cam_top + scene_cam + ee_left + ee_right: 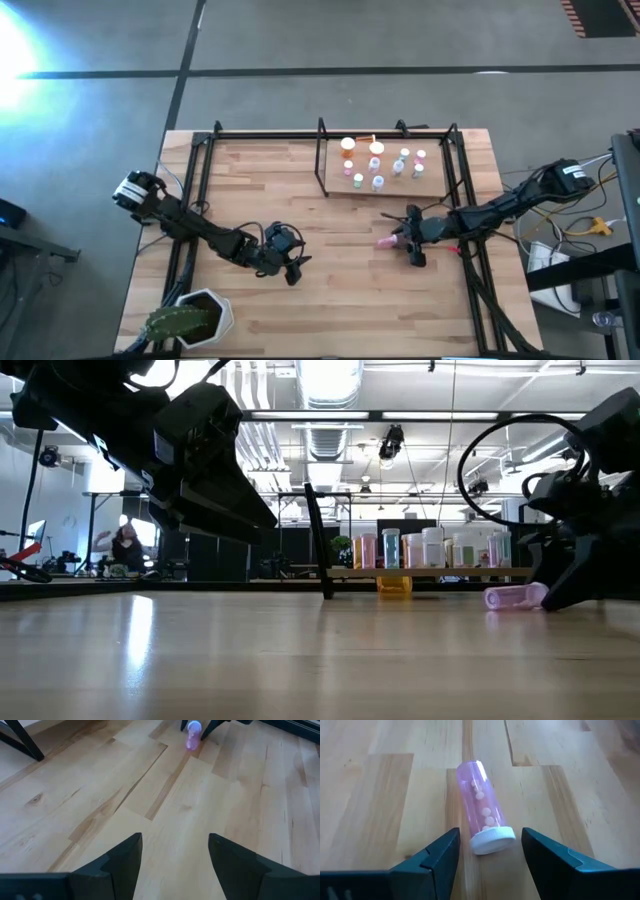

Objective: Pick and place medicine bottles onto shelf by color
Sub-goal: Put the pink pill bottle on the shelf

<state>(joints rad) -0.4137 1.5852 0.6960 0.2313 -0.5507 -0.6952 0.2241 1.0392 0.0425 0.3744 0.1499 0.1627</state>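
A pink medicine bottle (480,795) with a white cap (492,839) lies on its side on the wooden tabletop, cap end toward my right gripper (490,845). That gripper is open, low over the table, one finger on each side of the cap without touching it. In the high view the bottle (388,240) lies just in front of the shelf (335,190), on which several bottles (376,150) stand upright. My left gripper (293,270) is open over bare wood left of centre, holding nothing.
A white pot with a green cactus (190,318) stands at the near left corner. Black metal rods (205,180) frame the tabletop along its left, far and right sides. Bare wood lies between the two grippers (165,795).
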